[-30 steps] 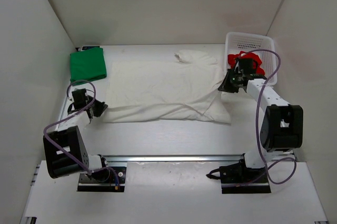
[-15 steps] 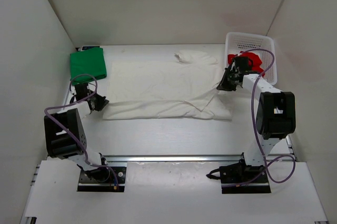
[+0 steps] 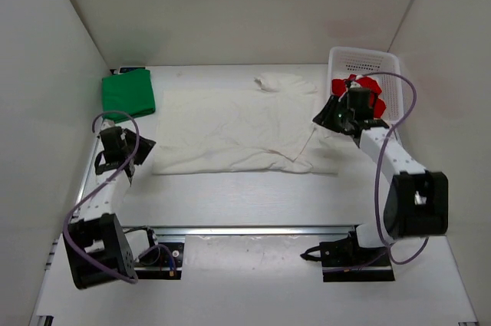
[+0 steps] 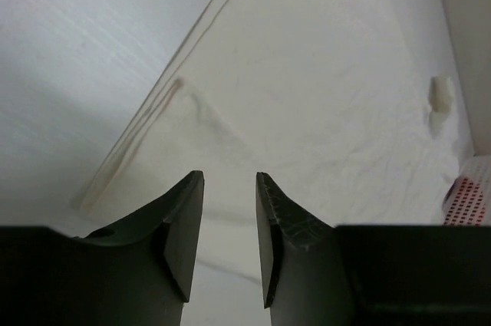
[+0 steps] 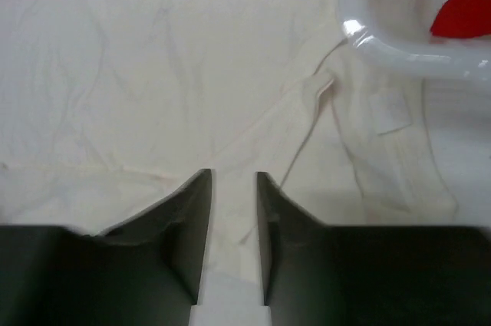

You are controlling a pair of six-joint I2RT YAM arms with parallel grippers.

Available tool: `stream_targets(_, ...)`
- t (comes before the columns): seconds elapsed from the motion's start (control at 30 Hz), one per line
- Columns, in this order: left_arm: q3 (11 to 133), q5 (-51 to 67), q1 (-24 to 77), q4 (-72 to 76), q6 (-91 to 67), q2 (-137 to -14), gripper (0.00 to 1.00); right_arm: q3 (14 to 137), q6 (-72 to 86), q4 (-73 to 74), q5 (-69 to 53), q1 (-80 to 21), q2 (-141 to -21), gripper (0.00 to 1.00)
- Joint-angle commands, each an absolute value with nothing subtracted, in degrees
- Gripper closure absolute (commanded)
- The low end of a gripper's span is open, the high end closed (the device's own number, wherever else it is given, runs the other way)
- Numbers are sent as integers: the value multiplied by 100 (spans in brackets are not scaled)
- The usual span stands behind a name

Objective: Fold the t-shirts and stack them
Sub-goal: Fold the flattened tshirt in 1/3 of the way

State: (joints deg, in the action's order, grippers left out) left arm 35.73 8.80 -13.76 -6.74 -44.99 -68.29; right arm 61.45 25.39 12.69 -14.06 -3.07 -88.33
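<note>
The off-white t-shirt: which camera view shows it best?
The top view: only there is the whole off-white t-shirt visible, spread out. The left wrist view shows just one edge and some cloth behind it; the right wrist view shows a wrinkled part beside the basket rim.

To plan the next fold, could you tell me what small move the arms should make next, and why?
Probably lift the left gripper and right gripper clear to regrasp: both hang open and empty over the white shirt, which lies spread wide.
</note>
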Motion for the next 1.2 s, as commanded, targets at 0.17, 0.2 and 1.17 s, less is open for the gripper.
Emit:
stream_targets(0.17, 2514, 554, -1152, -1502, -4210, -5854, 58, 3712, 2971, 325, -1283, -1256, -6524, 100)
stream_targets(0.2, 2479, 615, -1125, -1494, -4236, -5862, 58, 3378, 3049, 273, -1309, -1361, -6243, 100)
stream_targets(1.17, 2751, 967, -1758, -703, -4553, -7435, 100, 2091, 2945, 799, -782, 122, -5115, 67)
